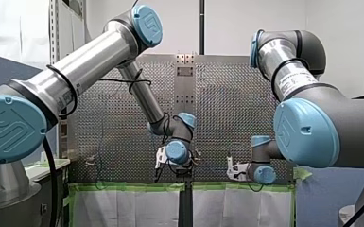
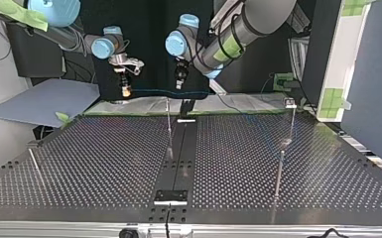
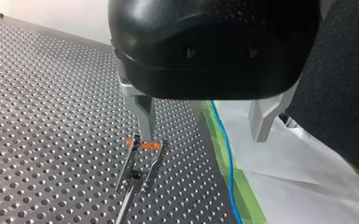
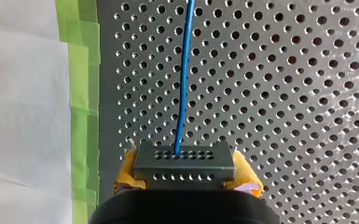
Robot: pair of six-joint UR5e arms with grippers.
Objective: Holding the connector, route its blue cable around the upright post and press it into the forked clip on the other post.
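My right gripper [image 4: 186,186] has its yellow pads shut on the grey connector [image 4: 184,161]. The blue cable [image 4: 184,70] leaves the connector and runs straight ahead over the perforated table. In the top view my right gripper [image 2: 125,89] hangs at the table's far edge, left of my left gripper [image 2: 179,79]. My left gripper [image 3: 205,135] stands open with nothing between its metal fingers. Just beyond one finger is the forked clip [image 3: 142,154] with an orange band on its thin post. The blue cable [image 3: 226,158] lies along the green tape under the gripper, apart from the clip.
Thin upright posts stand on the table: one near the middle [image 2: 169,129], two at the top view's right [image 2: 291,119] [image 2: 279,173], one at its left [image 2: 34,166]. A black strip [image 2: 178,163] runs down the centre. White paper edged with green tape [image 3: 307,177] borders the table.
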